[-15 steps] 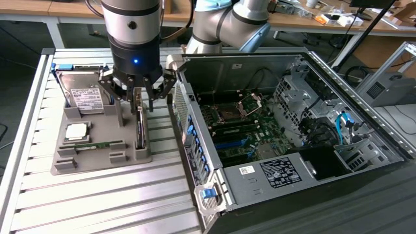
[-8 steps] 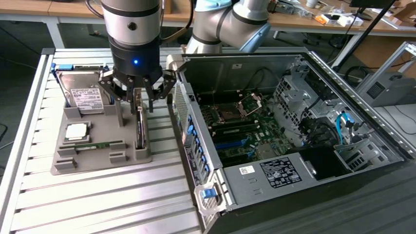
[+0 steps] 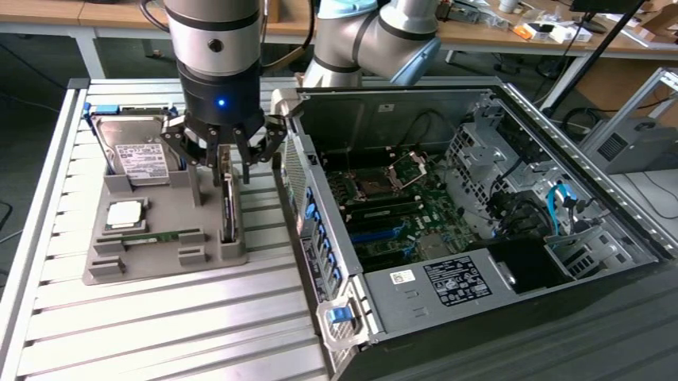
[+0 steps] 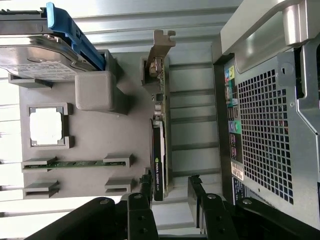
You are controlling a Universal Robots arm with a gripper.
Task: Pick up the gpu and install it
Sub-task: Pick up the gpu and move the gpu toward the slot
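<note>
The gpu [image 3: 228,208] [image 4: 160,142] stands on its long edge in a slot along the grey holder's [image 3: 148,266] side nearest the computer case, a dark card with a silver bracket at one end. My gripper [image 3: 229,163] [image 4: 170,189] hangs right over it, pointing down, jaws open. In the wrist view the two black fingertips [image 4: 146,186] straddle the end of the card away from the bracket, with one finger close beside the card and the other a clear gap away. Nothing is gripped.
The holder [image 4: 95,145] also carries a silver hard drive [image 3: 143,155] [image 4: 35,56], a processor chip [image 3: 125,213] [image 4: 46,126] and a green memory stick [image 3: 159,236] [image 4: 75,163]. The open computer case [image 3: 466,214] [image 4: 270,125] lies right beside the holder on the slatted aluminium table [image 3: 159,333].
</note>
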